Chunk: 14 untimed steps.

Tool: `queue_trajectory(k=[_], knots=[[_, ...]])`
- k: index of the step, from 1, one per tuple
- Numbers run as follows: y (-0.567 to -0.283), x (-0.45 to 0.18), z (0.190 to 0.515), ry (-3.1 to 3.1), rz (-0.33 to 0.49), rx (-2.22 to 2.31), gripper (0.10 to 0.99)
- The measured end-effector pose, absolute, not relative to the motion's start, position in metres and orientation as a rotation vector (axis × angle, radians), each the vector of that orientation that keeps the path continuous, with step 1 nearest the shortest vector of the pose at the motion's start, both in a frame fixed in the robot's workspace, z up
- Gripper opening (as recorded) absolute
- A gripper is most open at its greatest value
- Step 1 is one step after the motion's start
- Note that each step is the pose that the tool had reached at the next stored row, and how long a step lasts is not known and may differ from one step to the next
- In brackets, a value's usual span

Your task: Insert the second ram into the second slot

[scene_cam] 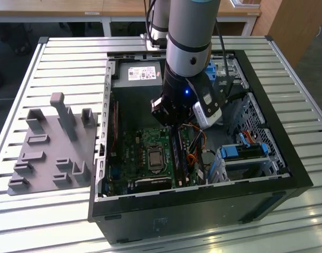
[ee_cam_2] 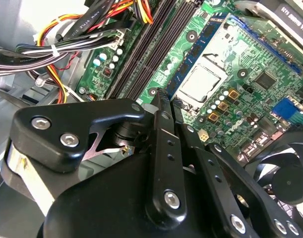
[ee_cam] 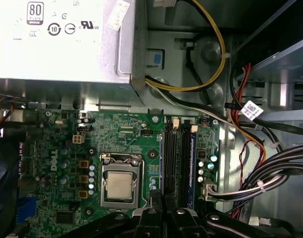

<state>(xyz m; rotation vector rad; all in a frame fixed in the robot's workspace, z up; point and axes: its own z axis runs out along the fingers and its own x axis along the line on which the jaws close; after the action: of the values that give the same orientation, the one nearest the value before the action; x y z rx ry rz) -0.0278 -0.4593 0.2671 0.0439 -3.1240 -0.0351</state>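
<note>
Hovering just above the memory slots (ee_cam: 174, 153) of the motherboard (ee_cam: 57, 148), the gripper (ee_cam: 164, 212) may be clenched or released; cannot tell.

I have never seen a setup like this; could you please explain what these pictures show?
The grey column is a robot arm; its end effector is the grasping part. The exterior view comes from a camera off the arm and looks down at an open computer case on a slatted table, with a grey tray beside it. Both wrist views come from cameras riding on the arm, looking at the motherboard. The end effector hangs above the memory slots; a blue stick stands among them. Whether the end effector holds anything I cannot tell.
</note>
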Motion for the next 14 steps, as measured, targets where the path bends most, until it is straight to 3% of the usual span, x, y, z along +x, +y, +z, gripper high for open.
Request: queue_trajectory(k=[14], knots=[[-0.4593, -0.0278, 0.2621, -3.124, -0.035, 0.044, 0.137]])
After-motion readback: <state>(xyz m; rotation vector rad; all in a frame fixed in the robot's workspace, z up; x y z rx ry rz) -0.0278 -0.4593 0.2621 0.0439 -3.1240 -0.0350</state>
